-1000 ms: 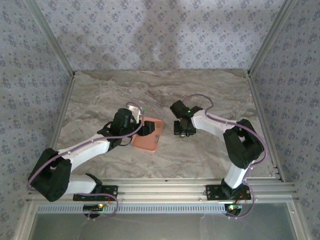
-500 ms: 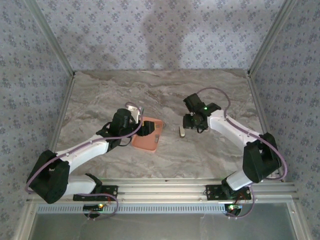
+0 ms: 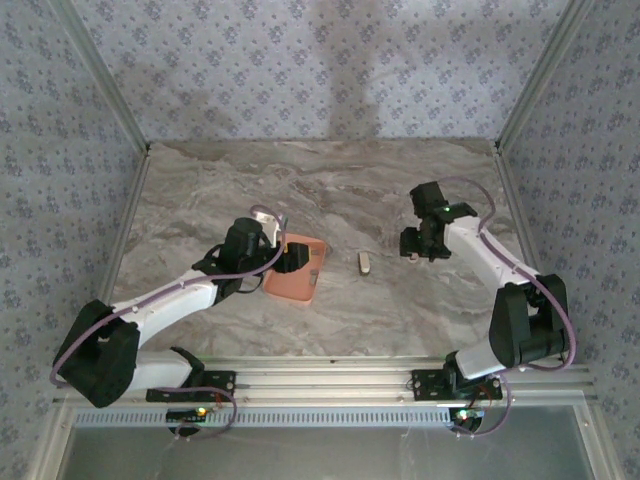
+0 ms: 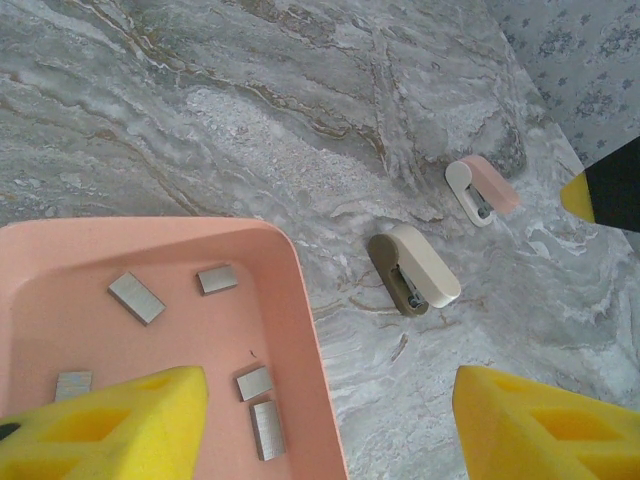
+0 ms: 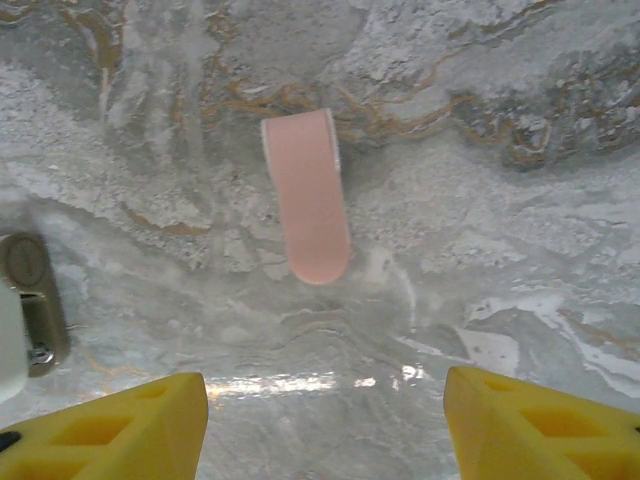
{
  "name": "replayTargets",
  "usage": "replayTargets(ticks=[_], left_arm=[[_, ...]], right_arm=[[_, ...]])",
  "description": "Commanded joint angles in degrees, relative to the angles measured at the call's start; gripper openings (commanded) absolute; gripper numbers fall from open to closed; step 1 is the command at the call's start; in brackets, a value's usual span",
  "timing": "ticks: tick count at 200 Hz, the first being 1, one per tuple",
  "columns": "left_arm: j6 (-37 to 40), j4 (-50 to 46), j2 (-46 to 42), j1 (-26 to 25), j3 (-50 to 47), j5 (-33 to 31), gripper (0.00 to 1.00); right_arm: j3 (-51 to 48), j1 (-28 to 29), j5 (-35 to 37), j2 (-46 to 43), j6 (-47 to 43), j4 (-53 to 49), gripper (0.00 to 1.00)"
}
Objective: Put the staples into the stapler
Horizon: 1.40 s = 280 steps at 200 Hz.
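Left pincer: my left pincer (image 4: pixel 330 392) hangs spread above the salmon-orange rectangular plastic tray (image 4: pixel 300 310), pinching nothing.
Right pincer: my right pincer (image 5: pixel 325 390) is spread and empty above the marbled grey counter (image 4: pixel 250 120).
Staples: five short grey metal staple strips (image 4: pixel 135 297) lie loose inside the tray.
Stapler: the pale pink and white mini plastic stapler (image 5: pixel 306 200) lies flat on the counter, right of the tray, below my right pincer and untouched.
Second stapler: a cream stapler with a dark base (image 4: pixel 420 268) lies between the tray and the pink one.
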Motion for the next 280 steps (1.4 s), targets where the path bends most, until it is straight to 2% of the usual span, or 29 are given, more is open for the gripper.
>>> replayTargets(ticks=[1, 50, 103, 179, 206, 240, 280], left_arm=[[0.1, 0.0, -0.7, 0.5, 0.1, -0.2, 0.66], [-0.5, 0.3, -0.8, 0.5, -0.3, -0.4, 0.66], [-0.1, -0.2, -0.6, 0.4, 0.2, -0.5, 0.66], [0.2, -0.4, 0.0, 0.5, 0.7, -0.6, 0.66], [0.3, -0.7, 0.1, 0.5, 0.9, -0.9, 0.66], [0.4, -3.1, 0.2, 0.5, 1.7, -2.4, 0.66], [-0.3, -2.6, -0.1, 0.4, 1.5, -3.0, 0.66]], right_arm=[[0.1, -1.7, -1.5, 0.7, -4.0, -2.0, 0.66], [0.7, -2.4, -4.7, 3.8, -5.4, 0.4, 0.66], [3.1, -4.0, -4.7, 10.1, -7.8, 2.7, 0.65], [5.4, -5.4, -8.8, 17.7, -8.8, 7.0, 0.51], [5.8, -5.5, -9.1, 19.0, -8.8, 7.8, 0.39], [5.9, -4.6, -6.2, 17.4, -9.1, 7.6, 0.3], [3.7, 0.1, -2.8, 12.1, -4.6, 6.3, 0.3]])
